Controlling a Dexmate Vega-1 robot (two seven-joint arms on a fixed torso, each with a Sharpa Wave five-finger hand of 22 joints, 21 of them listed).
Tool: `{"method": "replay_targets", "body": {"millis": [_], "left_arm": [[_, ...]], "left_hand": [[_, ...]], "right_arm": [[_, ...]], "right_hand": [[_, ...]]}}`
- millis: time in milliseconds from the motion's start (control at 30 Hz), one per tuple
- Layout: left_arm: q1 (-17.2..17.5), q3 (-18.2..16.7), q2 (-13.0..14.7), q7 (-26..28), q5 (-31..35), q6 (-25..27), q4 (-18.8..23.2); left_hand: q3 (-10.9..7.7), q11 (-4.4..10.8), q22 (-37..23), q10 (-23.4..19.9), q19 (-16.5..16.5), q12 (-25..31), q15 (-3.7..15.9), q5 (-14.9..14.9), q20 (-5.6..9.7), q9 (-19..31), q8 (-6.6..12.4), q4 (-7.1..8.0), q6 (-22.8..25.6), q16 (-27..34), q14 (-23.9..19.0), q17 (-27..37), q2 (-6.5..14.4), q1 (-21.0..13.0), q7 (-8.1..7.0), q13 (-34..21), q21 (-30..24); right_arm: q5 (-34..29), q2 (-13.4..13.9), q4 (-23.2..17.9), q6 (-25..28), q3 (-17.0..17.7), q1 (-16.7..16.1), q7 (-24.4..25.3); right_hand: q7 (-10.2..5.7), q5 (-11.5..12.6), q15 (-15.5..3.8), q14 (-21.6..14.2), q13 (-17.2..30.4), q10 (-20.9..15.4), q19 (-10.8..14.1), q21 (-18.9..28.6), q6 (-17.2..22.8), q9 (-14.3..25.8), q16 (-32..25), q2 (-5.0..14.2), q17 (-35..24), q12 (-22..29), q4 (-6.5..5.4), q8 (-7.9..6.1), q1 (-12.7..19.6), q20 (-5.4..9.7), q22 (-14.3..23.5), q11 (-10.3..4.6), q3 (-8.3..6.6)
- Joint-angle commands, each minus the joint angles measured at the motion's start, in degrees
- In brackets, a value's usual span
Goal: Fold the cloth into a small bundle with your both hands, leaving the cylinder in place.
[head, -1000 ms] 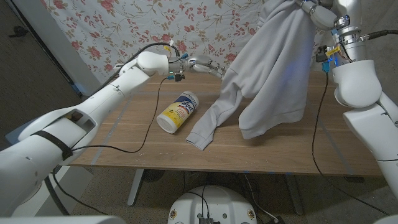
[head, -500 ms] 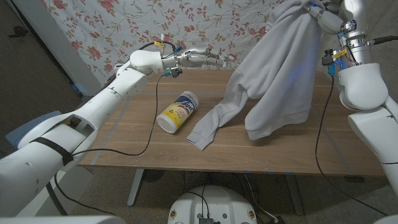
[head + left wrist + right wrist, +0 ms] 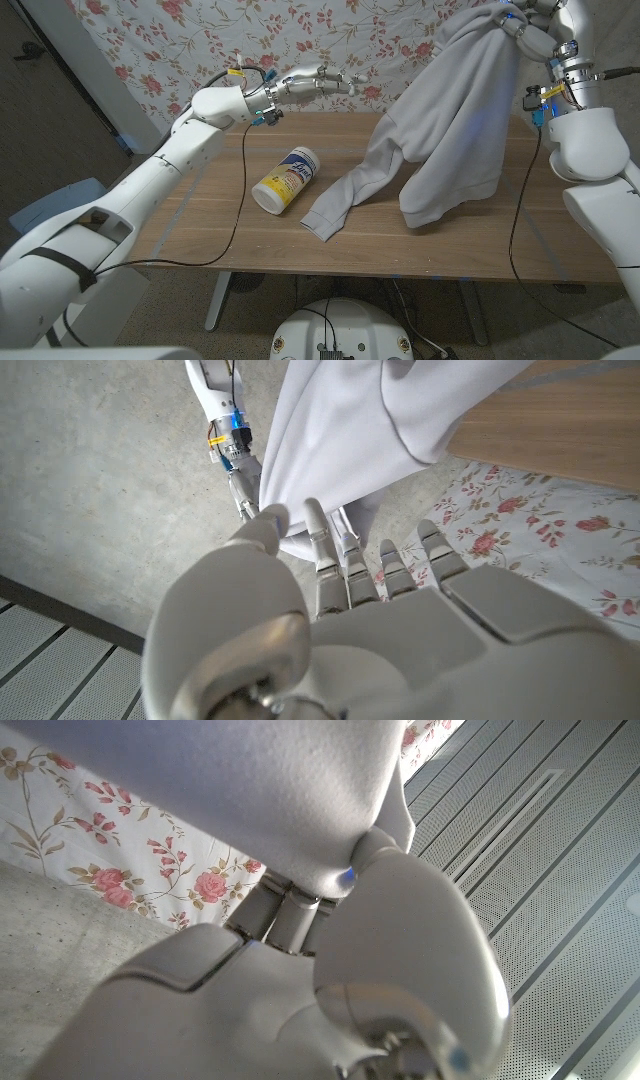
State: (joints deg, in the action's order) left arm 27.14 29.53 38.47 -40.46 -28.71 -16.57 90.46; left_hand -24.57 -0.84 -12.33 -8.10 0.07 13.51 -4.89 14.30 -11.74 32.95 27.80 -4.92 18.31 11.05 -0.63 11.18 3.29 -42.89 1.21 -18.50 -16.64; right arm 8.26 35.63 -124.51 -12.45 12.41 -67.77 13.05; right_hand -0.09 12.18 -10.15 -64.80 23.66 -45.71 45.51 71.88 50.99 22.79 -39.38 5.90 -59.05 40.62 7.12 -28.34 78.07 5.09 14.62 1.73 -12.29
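Right hand [image 3: 522, 28] grips the grey sweatshirt [image 3: 455, 120] by a bunched fold and holds it high over the far right side of the wooden table [image 3: 200, 225]; the right wrist view shows the fingers [image 3: 285, 910] closed into the fabric. Most of the garment hangs in the air, with its lower hem and one sleeve [image 3: 340, 195] trailing on the tabletop. Left hand [image 3: 305, 82] is raised above the table's far edge, fingers spread and holding nothing, reaching toward the hanging cloth but well apart from it. The wipes canister [image 3: 285, 180] lies on its side near the table's middle, just beside the sleeve's cuff and apparently not touching it. Judging by this, folding has hardly begun: the sweatshirt is lifted, not laid out or doubled over, and no bundle exists. Both hands must yet gather and fold it while the sleeve stays clear of the canister.
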Motion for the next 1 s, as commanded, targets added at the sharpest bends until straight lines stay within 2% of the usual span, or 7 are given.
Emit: {"method": "replay_targets", "body": {"millis": [33,167,467,500,533,667,1000], "left_arm": [[1.5,0.3,5.6,17.5,14.5,10.0,7.6],[-2.3,3.2,4.1,14.0,15.4,11.4,3.7],[-10.5,9.7,-0.7,5.7,18.0,10.6,-6.2],[-11.2,10.3,-1.3,5.0,18.3,10.4,-7.1],[-11.9,10.9,-1.7,4.3,18.6,10.1,-7.9],[-13.9,12.6,-3.7,1.8,18.9,8.6,-10.9],[-17.2,15.5,-8.9,-3.8,17.9,3.5,-17.8]], "left_hand": [[2.73,-2.52,-0.3,5.7,-3.0,-0.7,-1.9,-4.0,-0.5,-6.7,-10.38,-1.12,-11.2,-0.2,3.8,-0.1,-1.4,3.0,-1.52,0.1,1.1],[3.89,-3.34,-0.3,8.2,-4.3,-1.2,-2.85,-4.3,-0.51,-8.6,-12.52,-1.11,-12.6,-0.6,6.1,0.0,-2.4,4.5,-1.49,0.2,1.6],[4.66,-4.74,-0.2,11.2,-5.8,-1.6,-4.27,-3.8,-0.51,-10.6,-14.08,-2.02,-13.0,-0.9,9.4,0.0,-3.6,4.3,-1.65,0.3,2.3],[5.61,-4.39,-0.1,11.6,-6.2,-1.5,-3.95,-3.5,-0.49,-11.2,-14.32,-2.36,-12.7,-0.7,9.8,0.0,-5.3,4.5,-2.07,0.3,2.5],[6.03,-4.89,-0.1,12.2,-6.4,-1.6,-4.31,-3.2,-0.49,-11.5,-14.58,-2.47,-12.8,-0.7,10.3,0.0,-5.9,4.5,-1.77,0.4,2.6],[7.02,-4.98,-0.1,12.7,-7.1,-1.5,-4.55,-2.5,-0.5,-12.2,-14.88,-2.56,-12.6,-0.7,11.3,0.0,-7.3,4.8,-1.96,0.4,2.9],[8.06,-4.94,0.0,13.2,-7.3,-1.3,-4.75,-1.7,-0.48,-13.0,-15.56,-2.65,-13.4,-0.6,12.1,0.0,-8.8,4.9,-2.17,0.5,3.0]], "right_arm": [[1.9,0.2,-0.3,-2.6,0.1,-0.4,-1.4],[1.8,0.4,-0.6,-3.0,-0.7,0.2,-1.9],[1.9,1.0,-0.3,-4.8,-2.3,2.5,-3.0],[1.7,1.1,-0.2,-5.1,-2.5,2.7,-3.1],[1.5,1.1,-0.2,-5.1,-2.6,2.9,-3.0],[1.6,1.1,0.4,-5.7,-3.0,3.6,-3.3],[1.8,1.2,1.3,-6.8,-3.0,4.2,-3.5]], "right_hand": [[0.11,0.4,-2.64,-2.6,10.4,-2.5,-0.5,0.8,0.6,0.1,0.5,2.34,-0.3,5.3,0.05,0.22,2.9,6.32,-0.3,-1.95,0.31],[0.05,0.4,-2.64,-2.7,10.4,-2.6,-0.6,1.0,0.7,0.1,0.6,2.34,-0.3,5.2,0.03,0.29,2.9,6.34,-0.6,-1.93,0.35],[0.13,0.4,-2.63,-2.9,10.4,-2.6,-0.8,1.6,0.7,0.3,0.8,2.36,-0.5,5.0,-0.02,0.4,2.9,6.36,-1.2,-1.89,0.42],[0.15,0.4,-2.62,-2.9,10.5,-2.6,-0.9,1.7,0.7,0.3,0.8,2.37,-0.5,5.0,-0.03,0.42,2.9,6.36,-1.3,-2.03,0.43],[0.18,0.4,-2.63,-2.9,10.5,-2.6,-0.8,1.8,0.7,0.3,0.8,2.36,-0.6,5.0,-0.02,0.43,2.9,6.34,-1.3,-1.91,0.43],[0.12,0.4,-2.62,-2.9,10.6,-2.6,-0.9,2.0,0.7,0.3,1.0,2.39,-0.6,5.0,-0.08,0.5,2.9,6.4,-1.6,-1.92,0.48],[0.12,0.4,-2.63,-3.1,10.5,-2.8,-1.1,2.8,0.8,0.4,1.3,2.34,-0.8,4.7,-0.05,0.71,3.0,6.38,-2.4,-1.93,0.55]]}}
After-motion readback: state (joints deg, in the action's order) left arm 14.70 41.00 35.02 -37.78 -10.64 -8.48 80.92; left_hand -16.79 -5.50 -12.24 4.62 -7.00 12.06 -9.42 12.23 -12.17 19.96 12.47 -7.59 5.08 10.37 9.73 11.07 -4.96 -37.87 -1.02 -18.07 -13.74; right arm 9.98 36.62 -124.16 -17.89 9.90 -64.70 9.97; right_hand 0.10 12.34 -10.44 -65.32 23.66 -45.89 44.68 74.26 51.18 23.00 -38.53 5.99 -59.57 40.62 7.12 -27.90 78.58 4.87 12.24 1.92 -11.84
